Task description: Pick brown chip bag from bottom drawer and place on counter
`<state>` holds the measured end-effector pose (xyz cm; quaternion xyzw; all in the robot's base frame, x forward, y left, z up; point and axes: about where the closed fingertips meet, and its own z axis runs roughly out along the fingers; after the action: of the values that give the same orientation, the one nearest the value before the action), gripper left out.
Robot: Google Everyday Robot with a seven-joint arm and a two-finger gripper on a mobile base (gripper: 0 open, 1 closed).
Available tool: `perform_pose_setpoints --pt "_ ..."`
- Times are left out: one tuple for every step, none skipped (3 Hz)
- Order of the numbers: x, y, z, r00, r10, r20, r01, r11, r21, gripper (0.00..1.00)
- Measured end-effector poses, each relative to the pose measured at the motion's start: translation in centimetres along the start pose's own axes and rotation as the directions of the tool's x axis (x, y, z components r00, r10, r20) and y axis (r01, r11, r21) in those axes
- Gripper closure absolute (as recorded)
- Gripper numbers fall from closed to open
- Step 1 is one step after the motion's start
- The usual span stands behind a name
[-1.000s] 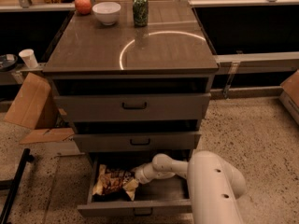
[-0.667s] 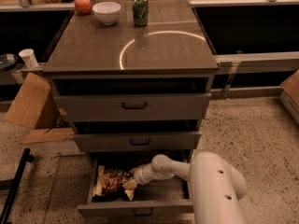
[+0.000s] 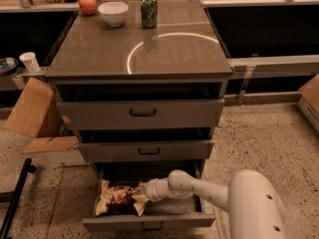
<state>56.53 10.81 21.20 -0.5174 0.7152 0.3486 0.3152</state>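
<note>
Your gripper (image 3: 139,191) sits low inside the bottom drawer (image 3: 149,223), its tip against the chip bag (image 3: 115,199) at its 9 o'clock. You cannot tell whether the jaws pinch it. The drawer stands open for reach, and the counter (image 3: 99,54) lies at 12 o'clock.

Red apple (image 3: 87,5), white bowl (image 3: 113,13), green can (image 3: 148,10) in a row, paper cup (image 3: 30,62), cardboard box (image 3: 32,111) on speckled floor (image 3: 269,138)

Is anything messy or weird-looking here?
Two things. A cardboard box sprawls, flaps open, on the floor at the left. The brown chip bag lies crumpled in the open bottom drawer, with the gripper right at it.
</note>
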Motion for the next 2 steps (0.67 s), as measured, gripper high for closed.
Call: perform_pose_setpoints --pt "-3.0 4.2 -6.2 0.986 -0.113 0.119 0.107 0.9926 0.058 1.0" --pt "-3.6 7.3 -12.1 0.971 -0.163 0.172 0.142 0.9815 0.128 1.0"
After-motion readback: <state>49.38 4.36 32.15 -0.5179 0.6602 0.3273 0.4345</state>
